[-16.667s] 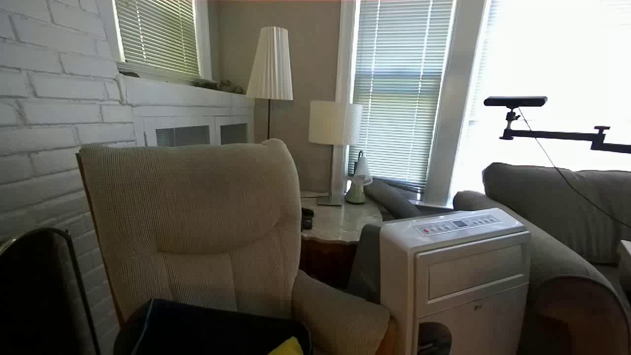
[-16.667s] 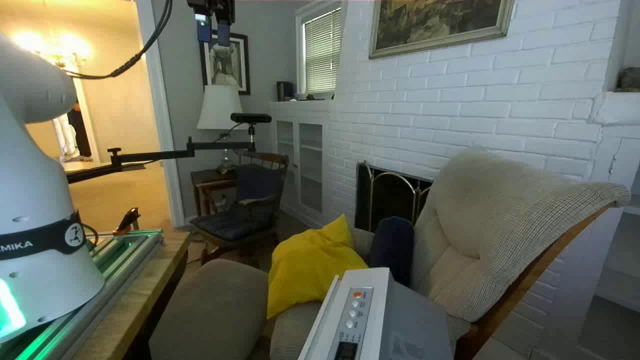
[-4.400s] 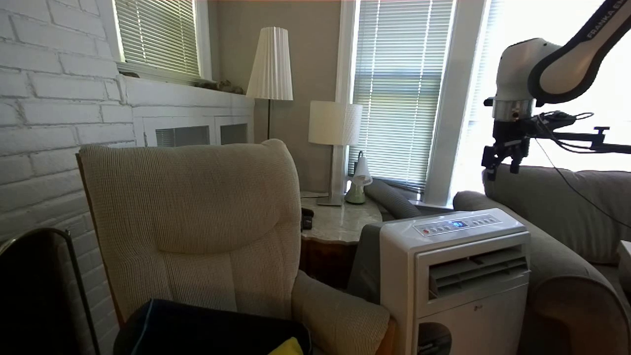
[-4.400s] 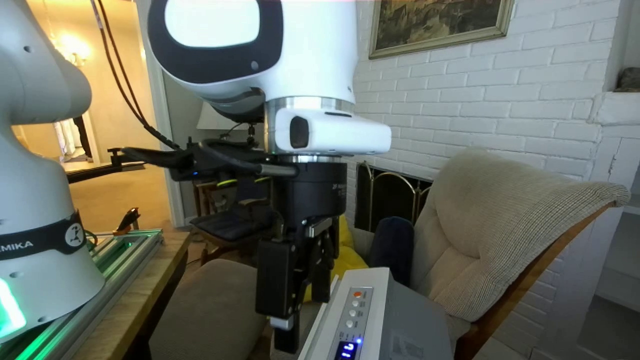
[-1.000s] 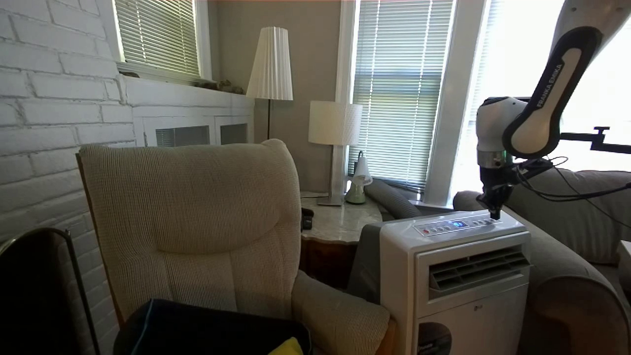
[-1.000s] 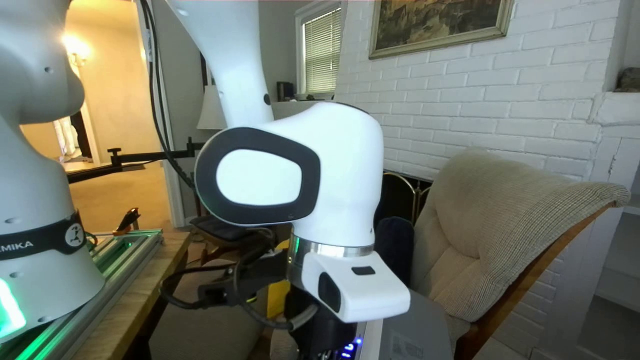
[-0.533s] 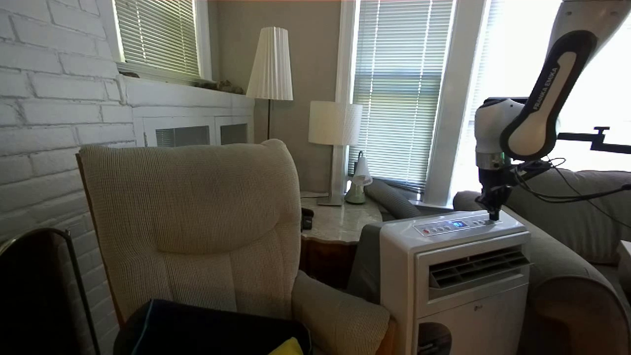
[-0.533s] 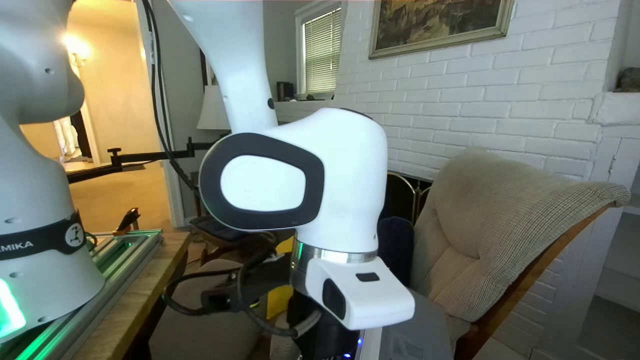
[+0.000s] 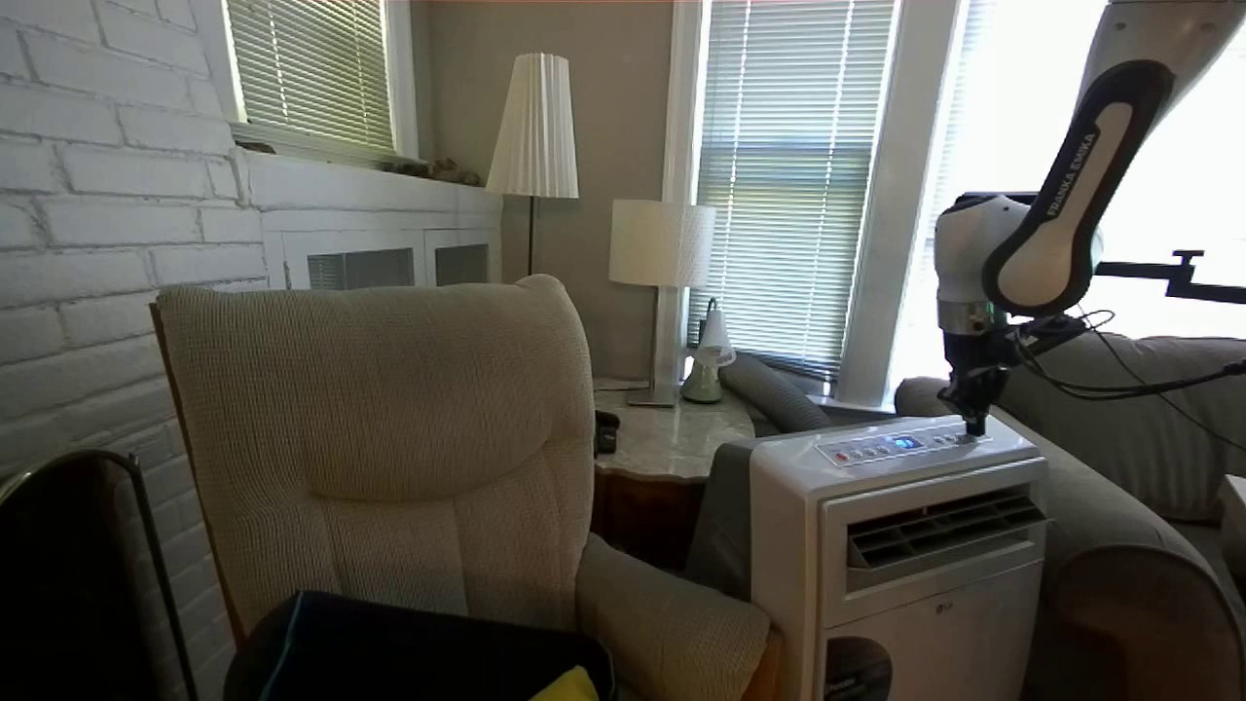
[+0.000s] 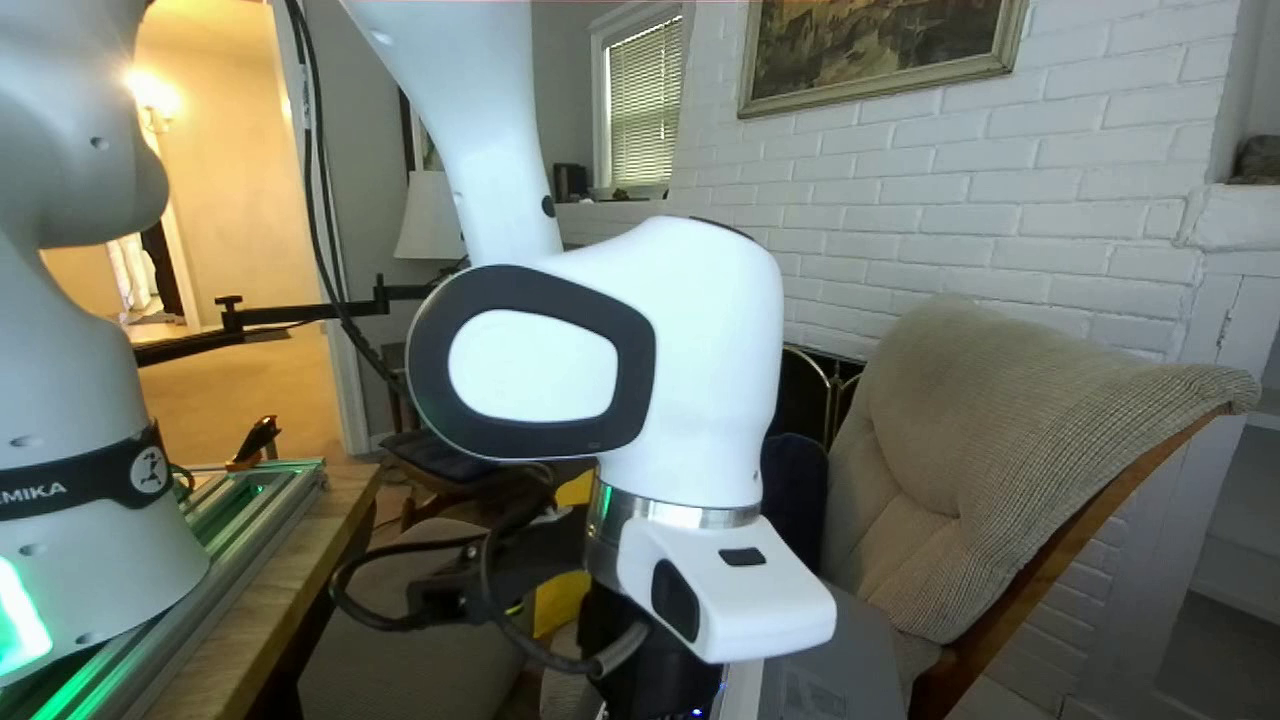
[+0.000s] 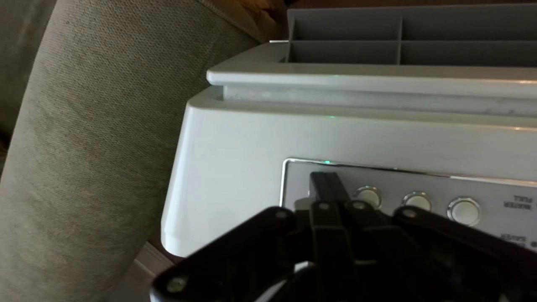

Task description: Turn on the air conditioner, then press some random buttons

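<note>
Powering on appears complete: display lit, louver open. Air conditioner stands between armchair and sofa. Gripper, jaws together, points down at one end of the panel, contact unconfirmed. Random presses: judged current, some likely left.

Clear above red button, sofa beyond pincer

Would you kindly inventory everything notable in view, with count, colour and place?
air conditioner: 1, white, between armchair and sofa
display: 1, lit blue, on control panel
buttons: several, mostly white, on control panel
armchair: 1, beige, near brick wall
sofa: 1, grey, beside air conditioner
table lamp: 1, white-shaded, on side table
painting: 1, brownish, on brick wall
cushion: 1, yellow, near armchair
arm: 1, white and black, above air conditioner
tool: 1, black, over control panel
</note>
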`<state>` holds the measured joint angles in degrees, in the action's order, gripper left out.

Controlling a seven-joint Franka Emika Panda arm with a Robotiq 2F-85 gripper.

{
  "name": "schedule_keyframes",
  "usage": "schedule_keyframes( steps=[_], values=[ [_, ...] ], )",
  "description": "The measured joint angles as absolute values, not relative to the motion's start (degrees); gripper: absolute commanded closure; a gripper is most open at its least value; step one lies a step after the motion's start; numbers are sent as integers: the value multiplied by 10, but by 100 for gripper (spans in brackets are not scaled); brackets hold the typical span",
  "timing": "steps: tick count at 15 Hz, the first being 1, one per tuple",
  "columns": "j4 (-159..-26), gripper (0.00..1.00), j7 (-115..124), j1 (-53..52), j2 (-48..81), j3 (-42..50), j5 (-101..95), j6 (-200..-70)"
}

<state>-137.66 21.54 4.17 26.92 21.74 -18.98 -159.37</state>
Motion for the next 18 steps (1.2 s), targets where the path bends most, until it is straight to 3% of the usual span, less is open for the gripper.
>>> schedule_keyframes(
  steps=[5, 6, 8, 16, 18],
  values=[
    [-1376, 100, 214, 29, 263, 217, -190, -1586],
    [-1376, 74, 214, 22, 257, 219, -190, -1579],
    [-1377, 67, 218, 3, 240, 227, -191, -1554],
    [-1379, 10, 223, -23, 143, 223, -200, -1468],
    [-1380, 0, 225, -22, 125, 214, -202, -1468]
  ],
)
